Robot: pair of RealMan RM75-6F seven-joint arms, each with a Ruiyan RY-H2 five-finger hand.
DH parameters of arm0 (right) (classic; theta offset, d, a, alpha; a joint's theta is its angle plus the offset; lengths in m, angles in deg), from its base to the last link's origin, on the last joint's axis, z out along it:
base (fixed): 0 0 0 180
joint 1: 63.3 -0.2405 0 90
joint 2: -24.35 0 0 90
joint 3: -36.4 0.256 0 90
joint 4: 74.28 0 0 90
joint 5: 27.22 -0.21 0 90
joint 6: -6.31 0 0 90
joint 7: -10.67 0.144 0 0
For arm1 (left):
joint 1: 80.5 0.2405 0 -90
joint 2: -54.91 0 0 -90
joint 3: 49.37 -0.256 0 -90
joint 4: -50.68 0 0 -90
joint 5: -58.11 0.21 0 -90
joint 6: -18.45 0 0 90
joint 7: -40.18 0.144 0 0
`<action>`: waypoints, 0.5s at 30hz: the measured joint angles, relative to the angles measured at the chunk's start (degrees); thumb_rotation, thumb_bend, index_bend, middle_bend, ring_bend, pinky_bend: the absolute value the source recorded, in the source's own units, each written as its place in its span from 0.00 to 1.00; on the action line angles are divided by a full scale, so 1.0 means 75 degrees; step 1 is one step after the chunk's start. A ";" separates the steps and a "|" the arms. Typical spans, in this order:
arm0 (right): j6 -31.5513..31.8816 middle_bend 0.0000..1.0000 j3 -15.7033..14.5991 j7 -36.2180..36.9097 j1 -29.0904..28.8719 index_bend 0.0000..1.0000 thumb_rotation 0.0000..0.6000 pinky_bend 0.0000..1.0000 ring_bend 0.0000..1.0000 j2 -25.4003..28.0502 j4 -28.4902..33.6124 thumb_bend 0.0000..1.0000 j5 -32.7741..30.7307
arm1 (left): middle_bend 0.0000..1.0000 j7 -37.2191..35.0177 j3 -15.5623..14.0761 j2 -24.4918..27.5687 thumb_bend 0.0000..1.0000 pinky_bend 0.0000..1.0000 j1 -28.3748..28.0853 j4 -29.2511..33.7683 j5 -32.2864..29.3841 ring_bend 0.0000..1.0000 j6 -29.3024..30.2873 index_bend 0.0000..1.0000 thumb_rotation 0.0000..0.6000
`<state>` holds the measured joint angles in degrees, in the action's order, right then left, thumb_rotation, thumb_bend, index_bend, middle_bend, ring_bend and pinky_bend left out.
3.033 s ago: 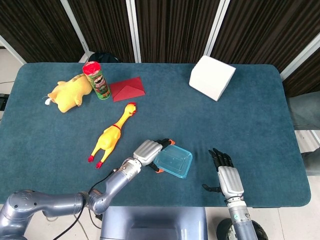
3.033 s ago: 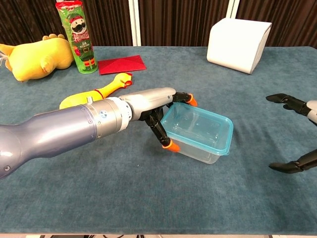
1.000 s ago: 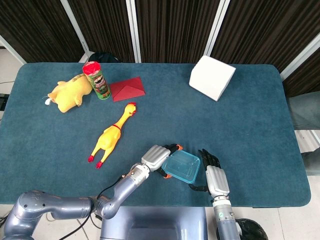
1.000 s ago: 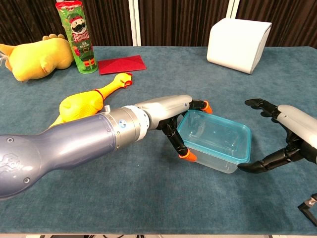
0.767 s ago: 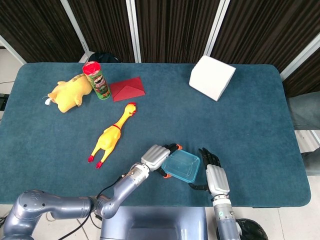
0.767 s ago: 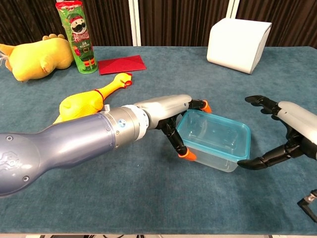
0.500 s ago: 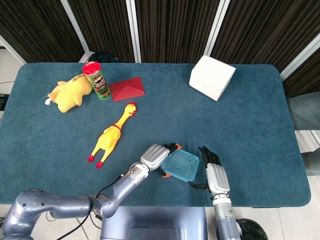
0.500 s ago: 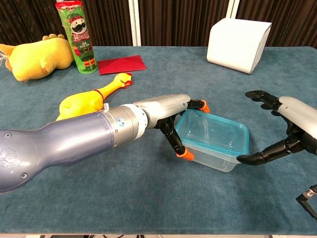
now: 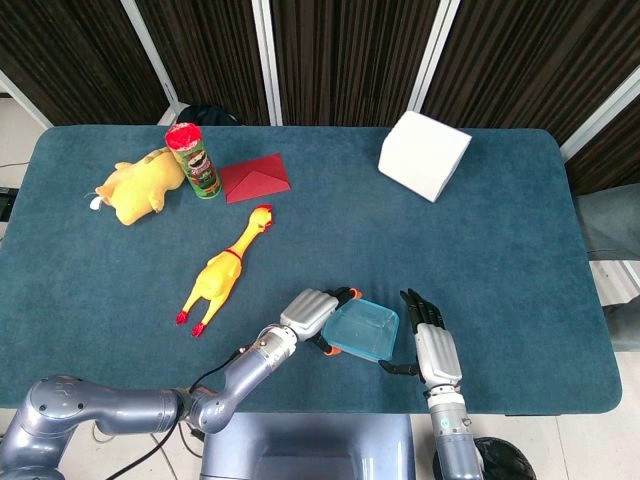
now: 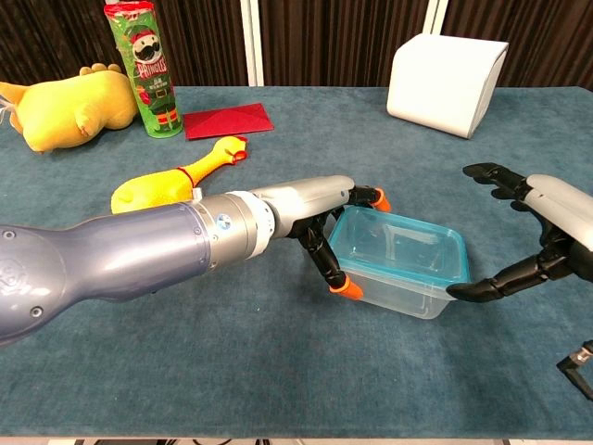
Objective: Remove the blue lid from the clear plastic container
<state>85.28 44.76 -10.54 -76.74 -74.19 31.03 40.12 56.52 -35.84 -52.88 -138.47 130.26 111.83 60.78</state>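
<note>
Your left hand (image 9: 305,311) holds the clear plastic container (image 9: 361,334) from its left side in the head view, with fingers wrapped on the near and far edges. The box sits at the front of the table (image 9: 500,230), near the edge closest to you. Your right hand (image 9: 434,350) is just beside the box on the other side, fingers spread wide and holding nothing. Far off are a rubber chicken (image 9: 222,268), a chip can (image 9: 196,160) and a white box (image 9: 424,154) (none of them in your way).

In the chest view, your left hand (image 10: 320,211) pinches the clear plastic container (image 10: 400,269) between orange fingertips (image 10: 339,286), one at the front corner and others at the back. The blue lid (image 10: 404,246) is the blue rim on top, and it is on the box for now. Your right hand (image 10: 542,236) is open like a big claw, and its thumb tip is very close to the box's right corner; I cannot tell if it touches.

The box looks light, thin and a bit bendy, so I think it will squash if you squeeze hard. It may be slippery too. Hook the lid's lip at the right corner and peel it up while the left hand keeps the box down.
</note>
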 measured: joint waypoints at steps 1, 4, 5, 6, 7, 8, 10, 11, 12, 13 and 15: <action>0.0004 0.00 -0.0013 0.0018 0.0000 0.00 1.00 0.00 0.00 -0.0002 -0.0027 0.19 0.0038 | 0.29 -0.0005 0.0002 0.0023 0.15 0.51 -0.0007 0.0017 -0.0005 0.31 -0.0017 0.22 1.00; 0.0021 0.00 -0.0061 0.0124 -0.0005 0.00 1.00 0.00 0.00 -0.0024 -0.0175 0.19 0.0215 | 0.29 -0.0035 0.0024 0.0091 0.15 0.51 -0.0032 0.0088 -0.0041 0.31 -0.0066 0.22 1.00; 0.0027 0.00 -0.0067 0.0170 -0.0006 0.00 1.00 0.00 0.00 -0.0038 -0.0203 0.19 0.0253 | 0.29 -0.0062 0.0038 0.0115 0.15 0.51 -0.0041 0.0121 -0.0079 0.31 -0.0095 0.22 1.00; 0.0034 0.00 -0.0071 0.0217 -0.0008 0.00 1.00 0.00 0.00 -0.0056 -0.0236 0.19 0.0295 | 0.29 -0.0076 0.0044 0.0137 0.15 0.51 -0.0050 0.0143 -0.0109 0.31 -0.0127 0.22 1.00; 0.0042 0.00 -0.0075 0.0269 -0.0013 0.00 1.00 0.00 0.00 -0.0080 -0.0284 0.19 0.0352 | 0.29 -0.0081 0.0046 0.0165 0.15 0.51 -0.0065 0.0163 -0.0135 0.31 -0.0162 0.22 1.00; 0.0050 0.00 -0.0076 0.0296 -0.0018 0.00 1.00 0.00 0.00 -0.0096 -0.0309 0.19 0.0391 | 0.29 -0.0073 0.0040 0.0212 0.15 0.51 -0.0094 0.0189 -0.0167 0.31 -0.0208 0.22 1.00; 0.0072 0.00 -0.0079 0.0338 -0.0027 0.00 1.00 0.00 0.00 -0.0122 -0.0355 0.19 0.0482 | 0.29 -0.0060 0.0029 0.0266 0.15 0.51 -0.0129 0.0225 -0.0223 0.31 -0.0247 0.22 1.00; 0.0085 0.00 -0.0080 0.0361 -0.0029 0.00 1.00 0.00 0.00 -0.0131 -0.0371 0.19 0.0518 | 0.29 -0.0050 0.0022 0.0286 0.15 0.51 -0.0147 0.0241 -0.0260 0.31 -0.0257 0.22 1.00; 0.0096 0.00 -0.0079 0.0389 -0.0030 0.00 1.00 0.00 0.00 -0.0139 -0.0382 0.19 0.0544 | 0.29 -0.0045 0.0016 0.0299 0.15 0.51 -0.0159 0.0253 -0.0286 0.31 -0.0264 0.22 1.00; 0.0113 0.00 -0.0076 0.0435 -0.0030 0.00 1.00 0.00 0.00 -0.0151 -0.0401 0.19 0.0583 | 0.29 -0.0041 0.0010 0.0313 0.15 0.51 -0.0171 0.0265 -0.0312 0.31 -0.0274 0.22 1.00; 0.0139 0.00 -0.0076 0.0490 -0.0029 0.00 1.00 0.00 0.00 -0.0168 -0.0450 0.19 0.0651 | 0.29 -0.0022 -0.0009 0.0354 0.16 0.51 -0.0208 0.0294 -0.0376 0.31 -0.0308 0.22 1.00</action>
<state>86.31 44.20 -6.87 -76.96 -75.45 27.66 45.00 56.36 -35.91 -50.23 -140.03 132.46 109.01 58.47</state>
